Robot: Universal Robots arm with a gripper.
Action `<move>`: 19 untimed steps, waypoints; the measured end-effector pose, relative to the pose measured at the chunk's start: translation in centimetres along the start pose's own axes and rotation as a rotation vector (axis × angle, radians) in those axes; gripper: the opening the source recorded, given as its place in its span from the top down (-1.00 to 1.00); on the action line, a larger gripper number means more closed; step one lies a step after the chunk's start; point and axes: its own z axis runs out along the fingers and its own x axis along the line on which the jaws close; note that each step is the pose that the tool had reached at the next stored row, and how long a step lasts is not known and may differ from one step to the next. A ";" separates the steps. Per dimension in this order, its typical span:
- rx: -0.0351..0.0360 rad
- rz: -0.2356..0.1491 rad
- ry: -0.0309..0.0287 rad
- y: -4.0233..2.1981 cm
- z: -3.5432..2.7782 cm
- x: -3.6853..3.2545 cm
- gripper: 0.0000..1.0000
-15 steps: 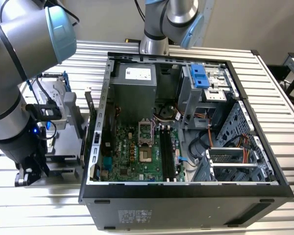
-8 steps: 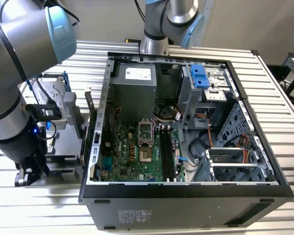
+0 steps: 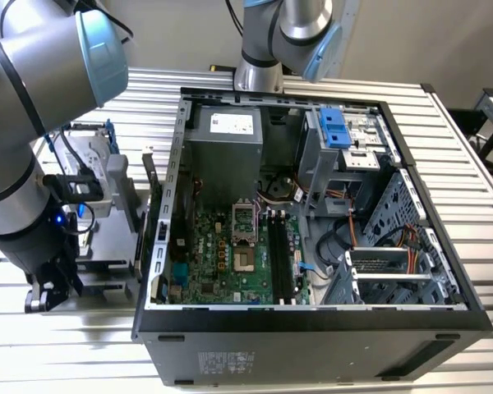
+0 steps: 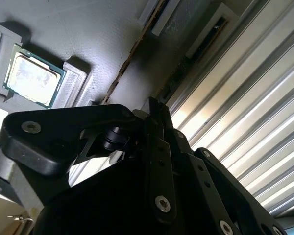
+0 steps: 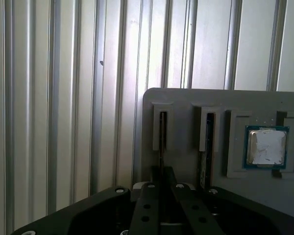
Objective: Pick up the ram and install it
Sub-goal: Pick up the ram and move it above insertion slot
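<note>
Gripper (image 5: pixel 162 177): at gray holder (image 5: pixel 186 98), base cut off; closed.
Ram (image 5: pixel 162 139): edge-on in slot, mostly hidden.

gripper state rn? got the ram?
Gripper: shut; it sits right at a ram standing in the gray holder.

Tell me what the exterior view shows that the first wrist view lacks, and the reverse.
Exterior view: the open computer case, its motherboard with black slots, and the arm beside the case. First wrist view: close up, a grey holder with two narrow slots, thin dark strips edge-on in them, likely the ram, and a square silver chip. Both: the ribbed metal table and the holder, which stands at the exterior view's left.
</note>
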 end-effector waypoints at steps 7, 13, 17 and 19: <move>-0.0003 0.000 0.0002 0.01 -0.51 -0.01 1.00; -0.0002 0.000 0.0002 0.02 -1.17 -0.01 1.00; -0.0002 0.000 0.0001 0.01 -1.47 -0.01 1.00; -0.0002 0.000 0.0001 0.02 -1.62 -0.01 1.00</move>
